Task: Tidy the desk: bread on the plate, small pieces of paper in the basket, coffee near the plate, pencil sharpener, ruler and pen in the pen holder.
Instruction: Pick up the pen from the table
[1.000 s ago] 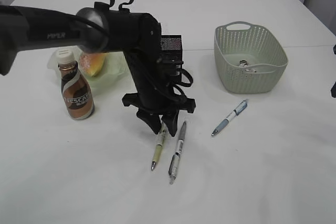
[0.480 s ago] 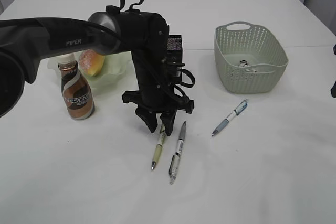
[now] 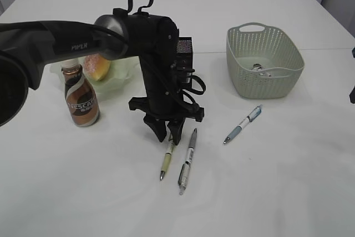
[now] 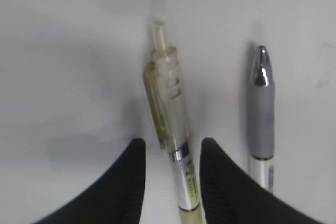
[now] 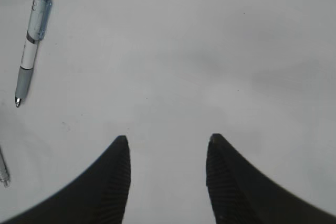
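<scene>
My left gripper [image 3: 168, 133] stands tips-down on the table over the top end of a yellow-green pen [image 3: 167, 159]. In the left wrist view the pen [image 4: 169, 108] lies between the two black fingers [image 4: 126, 182]. The jaws are open, with a gap on the left and the right finger close to the barrel. A grey pen [image 4: 261, 108] lies just right of it. A blue pen [image 3: 243, 124] lies further right. My right gripper [image 5: 167, 140] is open over bare table. Bread [image 3: 97, 66] sits on the green plate [image 3: 126, 73], with the coffee bottle [image 3: 80, 95] beside it. The ruler and the pencil sharpener are out of view.
The black mesh pen holder [image 3: 183, 46] stands behind the left arm. A grey-green basket [image 3: 277, 76] at the back right holds something small. The blue pen [image 5: 32, 40] shows at the upper left of the right wrist view.
The left arm has shifted a little to the right and straightened over the yellow-green pen. Its jaws have drawn slightly closer together. Right gripper unchanged.
</scene>
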Controlling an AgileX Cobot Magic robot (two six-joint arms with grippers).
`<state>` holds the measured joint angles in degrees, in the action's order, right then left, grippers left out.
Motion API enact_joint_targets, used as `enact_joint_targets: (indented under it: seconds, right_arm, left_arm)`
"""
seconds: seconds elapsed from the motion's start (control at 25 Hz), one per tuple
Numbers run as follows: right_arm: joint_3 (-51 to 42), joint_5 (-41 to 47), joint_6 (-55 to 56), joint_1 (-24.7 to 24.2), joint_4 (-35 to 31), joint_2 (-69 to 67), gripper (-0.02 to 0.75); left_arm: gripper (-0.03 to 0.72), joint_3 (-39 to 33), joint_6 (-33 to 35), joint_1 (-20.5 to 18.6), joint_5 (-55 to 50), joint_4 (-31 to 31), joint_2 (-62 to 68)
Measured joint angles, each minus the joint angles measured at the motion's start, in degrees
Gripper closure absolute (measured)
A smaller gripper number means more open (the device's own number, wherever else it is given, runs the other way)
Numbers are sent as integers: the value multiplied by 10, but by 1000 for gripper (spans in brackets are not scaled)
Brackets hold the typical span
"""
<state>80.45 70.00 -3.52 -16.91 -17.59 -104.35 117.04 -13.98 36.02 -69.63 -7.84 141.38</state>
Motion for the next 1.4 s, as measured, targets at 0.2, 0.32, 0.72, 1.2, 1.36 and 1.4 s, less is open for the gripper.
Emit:
enact_joint_targets:
  seconds: [0.2, 0.32, 0.72, 1.2, 1.36, 1.4]
  right_arm:
    - [0, 0, -8, 0, -9, 0, 358]
    - [0, 0, -10, 0, -17, 0, 358]
    - [0, 0, -15, 0, -21, 0, 357]
    - [0, -1, -17, 0, -21, 0, 357]
    - [0, -1, -17, 0, -21, 0, 357]
    - [0, -1, -17, 0, -21, 0, 357]
  left_arm:
    - [447, 0, 0, 0, 0, 2, 1]
    - [445, 0, 0, 0, 0, 2, 5]
    - [454, 7, -1, 20, -1, 4, 16]
    - [614, 11, 0, 22, -2, 7, 19]
    - [615, 11, 7, 22, -2, 7, 19]
    - [617, 11, 8, 22, -2, 7, 19]
